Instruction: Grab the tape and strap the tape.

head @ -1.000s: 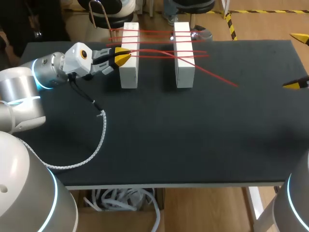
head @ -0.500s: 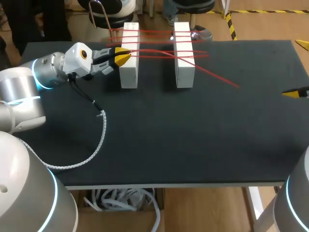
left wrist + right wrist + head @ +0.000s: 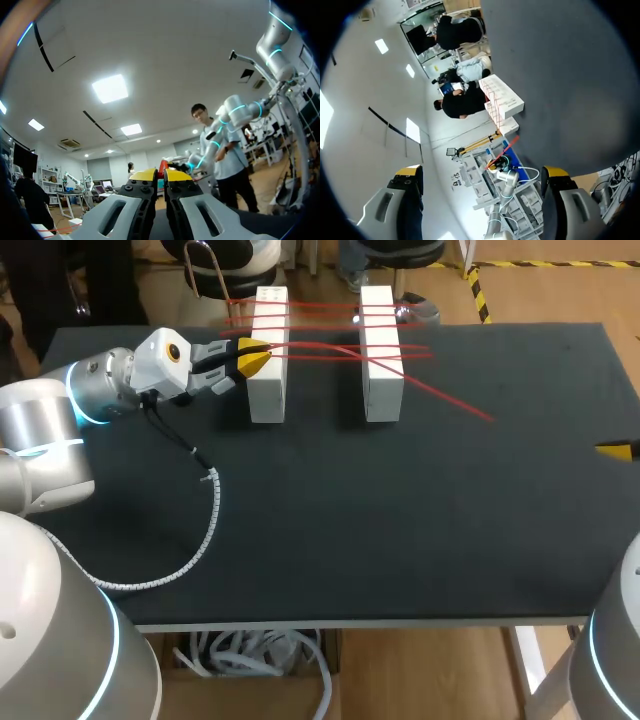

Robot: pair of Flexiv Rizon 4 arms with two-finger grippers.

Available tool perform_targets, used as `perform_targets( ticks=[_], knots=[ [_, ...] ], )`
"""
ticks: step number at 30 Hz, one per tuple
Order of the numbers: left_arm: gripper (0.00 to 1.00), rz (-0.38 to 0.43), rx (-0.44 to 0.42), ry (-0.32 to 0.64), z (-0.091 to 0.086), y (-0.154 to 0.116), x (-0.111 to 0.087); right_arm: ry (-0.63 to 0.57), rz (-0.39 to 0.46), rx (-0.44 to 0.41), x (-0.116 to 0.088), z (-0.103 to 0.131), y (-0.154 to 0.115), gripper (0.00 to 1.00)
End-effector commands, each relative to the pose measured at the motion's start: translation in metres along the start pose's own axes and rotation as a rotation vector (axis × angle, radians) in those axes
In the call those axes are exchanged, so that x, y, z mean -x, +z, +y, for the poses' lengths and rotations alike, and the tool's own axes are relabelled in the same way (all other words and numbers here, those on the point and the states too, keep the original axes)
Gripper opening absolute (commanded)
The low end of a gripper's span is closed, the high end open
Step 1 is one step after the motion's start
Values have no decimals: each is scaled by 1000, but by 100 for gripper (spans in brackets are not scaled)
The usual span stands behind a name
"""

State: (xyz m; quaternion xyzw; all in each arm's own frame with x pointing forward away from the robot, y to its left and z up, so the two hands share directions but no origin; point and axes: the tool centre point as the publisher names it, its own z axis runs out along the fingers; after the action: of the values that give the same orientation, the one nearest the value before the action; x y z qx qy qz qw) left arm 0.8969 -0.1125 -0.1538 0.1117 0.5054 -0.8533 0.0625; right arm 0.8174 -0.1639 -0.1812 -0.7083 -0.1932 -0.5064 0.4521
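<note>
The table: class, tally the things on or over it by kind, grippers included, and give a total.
White blocks: 2
Red tape strips: about 6
Grippers (left gripper, right gripper): 2
Total: about 10

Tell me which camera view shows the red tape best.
The head view: the red tape runs in strands across both white blocks, the left end effector shut on it. The left wrist view shows only a red sliver between its tips and strands at the lower left; the right wrist view shows it small and far off.
</note>
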Motion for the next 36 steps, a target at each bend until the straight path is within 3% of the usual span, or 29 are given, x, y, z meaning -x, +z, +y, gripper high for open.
perform_targets(
  ticks=[1, 8, 15, 27, 36],
  knots=[
    [0, 0, 0, 0, 0, 0, 0, -17, 42, 261, 9, -20, -14, 100],
    [0, 0, 0, 0, 0, 0, 0, 19, 26, 300, 19, -39, -14, 100],
    [0, 0, 0, 0, 0, 0, 0, 11, 35, 331, 22, -40, -10, 100],
    [0, 0, 0, 0, 0, 0, 0, -1, -13, 354, 31, -50, 18, 100],
    [0, 0, 0, 0, 0, 0, 0, 2, -14, 353, 41, -70, 32, 100]
  ],
)
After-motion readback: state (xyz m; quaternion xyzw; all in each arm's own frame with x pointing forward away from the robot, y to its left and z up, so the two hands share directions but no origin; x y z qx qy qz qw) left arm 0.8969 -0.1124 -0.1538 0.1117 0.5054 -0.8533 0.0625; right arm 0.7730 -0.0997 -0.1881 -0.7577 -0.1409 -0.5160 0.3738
